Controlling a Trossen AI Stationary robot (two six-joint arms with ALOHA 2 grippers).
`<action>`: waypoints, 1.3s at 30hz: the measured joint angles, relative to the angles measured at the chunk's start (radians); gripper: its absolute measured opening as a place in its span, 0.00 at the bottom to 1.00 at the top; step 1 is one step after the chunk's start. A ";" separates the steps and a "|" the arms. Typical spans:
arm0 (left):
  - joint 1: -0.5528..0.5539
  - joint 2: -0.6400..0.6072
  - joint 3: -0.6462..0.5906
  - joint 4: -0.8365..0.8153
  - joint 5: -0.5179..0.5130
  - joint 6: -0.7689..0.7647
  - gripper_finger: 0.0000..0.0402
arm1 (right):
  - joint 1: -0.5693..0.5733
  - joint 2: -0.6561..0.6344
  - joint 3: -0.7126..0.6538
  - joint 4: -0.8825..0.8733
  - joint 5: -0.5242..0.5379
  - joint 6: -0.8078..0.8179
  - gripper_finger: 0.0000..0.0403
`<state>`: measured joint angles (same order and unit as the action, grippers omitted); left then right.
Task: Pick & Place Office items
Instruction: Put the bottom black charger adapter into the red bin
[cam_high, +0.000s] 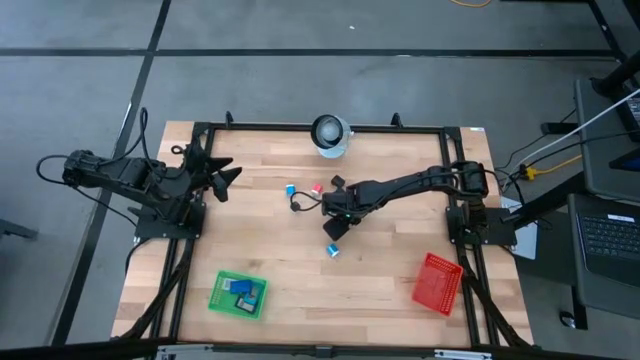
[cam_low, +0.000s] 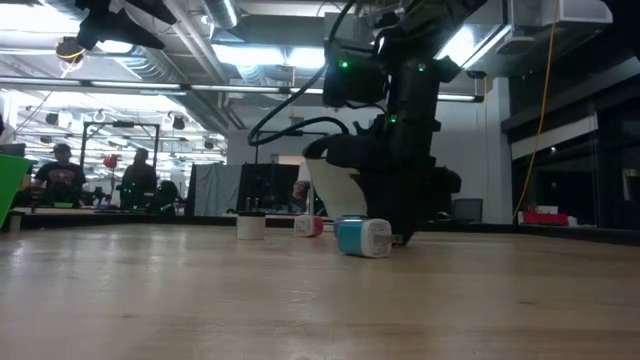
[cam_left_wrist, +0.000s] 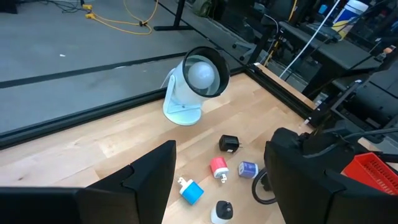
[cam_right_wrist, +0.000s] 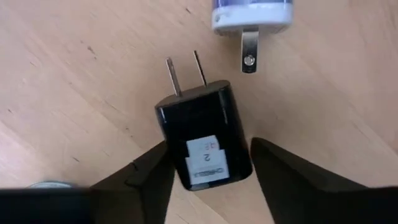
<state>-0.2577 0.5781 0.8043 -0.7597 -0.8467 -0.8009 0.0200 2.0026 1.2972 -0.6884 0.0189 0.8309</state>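
Note:
My right gripper (cam_high: 338, 214) points down at mid-table, closing on a black charger block (cam_right_wrist: 204, 134) that lies flat on the wood with its two prongs away from the fingers. A white-and-blue plug (cam_right_wrist: 252, 14) lies just past it. More office items lie around: a blue block (cam_high: 290, 188), a red one (cam_high: 316, 188), a black one (cam_high: 338, 181) and a blue-white spool (cam_low: 362, 237). My left gripper (cam_high: 226, 180) hangs open above the table's left side, holding nothing. My right gripper has the black charger's two long sides between its fingers, at the labelled end (cam_right_wrist: 180, 168) opposite the prongs. The fingers (cam_right_wrist: 273, 177) come from above, pointing down. The charger lies flat on the table with its label up.
A larger white ring-shaped object (cam_high: 330, 133) stands at the far edge. A green basket (cam_high: 222, 300) with several items sits near the front left and a red basket (cam_high: 438, 283) near the front right. A black cable (cam_high: 297, 206) lies beside the right gripper.

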 joint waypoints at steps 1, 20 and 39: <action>0.000 0.000 0.000 0.000 0.000 0.000 0.60 | 0.000 0.000 0.000 0.000 0.000 -0.001 0.49; 0.000 0.000 0.000 -0.001 -0.008 -0.005 0.60 | -0.022 -0.130 -0.001 0.174 -0.018 0.024 0.37; 0.000 0.000 0.000 -0.002 -0.006 0.002 0.60 | -0.149 -0.471 0.001 1.161 -0.005 -0.193 0.37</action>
<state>-0.2577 0.5785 0.8043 -0.7620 -0.8526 -0.7990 -0.1291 1.5319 1.2980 0.4725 0.0134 0.6377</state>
